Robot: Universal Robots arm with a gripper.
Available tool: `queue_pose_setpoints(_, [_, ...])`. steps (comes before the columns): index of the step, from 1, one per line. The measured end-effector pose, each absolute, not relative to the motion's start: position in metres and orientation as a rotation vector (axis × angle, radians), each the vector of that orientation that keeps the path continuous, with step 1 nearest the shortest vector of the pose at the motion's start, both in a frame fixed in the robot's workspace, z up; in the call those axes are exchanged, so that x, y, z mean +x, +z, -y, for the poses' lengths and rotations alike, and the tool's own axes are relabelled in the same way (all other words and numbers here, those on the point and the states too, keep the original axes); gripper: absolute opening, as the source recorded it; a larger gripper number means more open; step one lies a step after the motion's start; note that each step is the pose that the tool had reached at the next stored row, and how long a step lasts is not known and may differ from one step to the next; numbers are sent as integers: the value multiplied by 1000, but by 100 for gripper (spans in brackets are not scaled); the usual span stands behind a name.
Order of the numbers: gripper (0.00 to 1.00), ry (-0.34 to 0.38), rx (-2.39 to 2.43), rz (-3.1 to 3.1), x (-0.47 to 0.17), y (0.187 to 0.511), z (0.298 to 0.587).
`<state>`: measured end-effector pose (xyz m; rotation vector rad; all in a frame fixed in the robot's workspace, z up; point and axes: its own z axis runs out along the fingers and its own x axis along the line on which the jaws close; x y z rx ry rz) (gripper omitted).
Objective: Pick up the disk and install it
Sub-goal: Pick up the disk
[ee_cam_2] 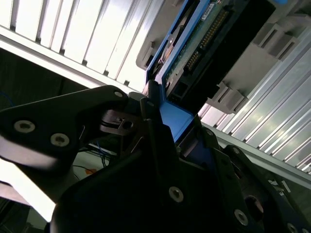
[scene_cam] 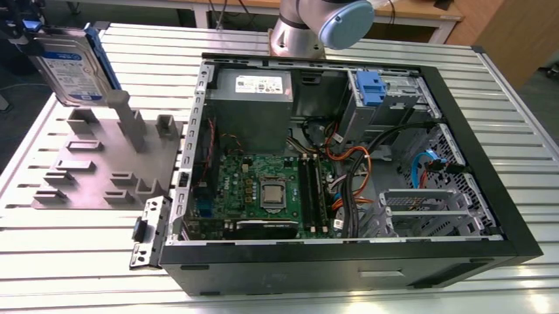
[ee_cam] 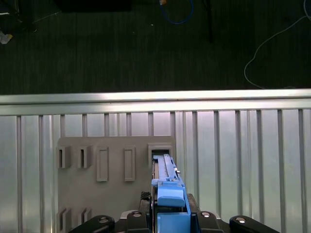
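Exterior view: the disk (scene_cam: 74, 65) stands on end over the grey rack (scene_cam: 96, 163), clamped in the gripper (ee_cam_2: 177, 124).
The open computer case (scene_cam: 349, 255) takes up the exterior view's right side of the slatted table (scene_cam: 78, 261), its drive cage with a blue bracket (scene_cam: 370, 88) in the far corner. The rack lies just beside it, on that view's left. The disk's long axis is upright; whether its lower end touches the rack, I cannot tell. The fingers are closed on the disk's blue rail.

Disk (scene_cam: 74, 70) label txt illegible.
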<state>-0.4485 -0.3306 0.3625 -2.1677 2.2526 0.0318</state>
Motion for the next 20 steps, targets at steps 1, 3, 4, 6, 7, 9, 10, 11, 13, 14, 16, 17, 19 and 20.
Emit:
queue_pose_setpoints(1, [37,32,-2168,-2253,-448,363,331])
queue_pose_setpoints(3, [37,31,-2168,-2253,-448,364,331])
queue_pose_setpoints(4, [37,31,-2168,-2253,-448,364,331])
queue_pose_setpoints(6, [37,31,-2168,-2253,-448,365,331])
queue_pose_setpoints(7, [37,31,-2168,-2253,-449,365,331])
queue_pose_setpoints(9, [37,30,-2168,-2253,-448,365,331])
queue_pose_setpoints(10, [37,30,-2168,-2253,-448,365,331])
queue_pose_setpoints(11, [37,30,-2168,-2253,-448,366,331])
queue_pose_setpoints(13, [37,30,-2168,-2253,-449,366,331])
queue_pose_setpoints(14, [37,31,-2168,-2253,-449,366,331])
queue_pose_setpoints(16, [37,30,-2168,-2253,-448,367,331])
queue_pose_setpoints(17, [37,30,-2168,-2253,-449,367,331])
queue_pose_setpoints(19, [37,30,-2168,-2253,-448,368,331])
queue_pose_setpoints(20, [37,30,-2168,-2253,-449,368,331])
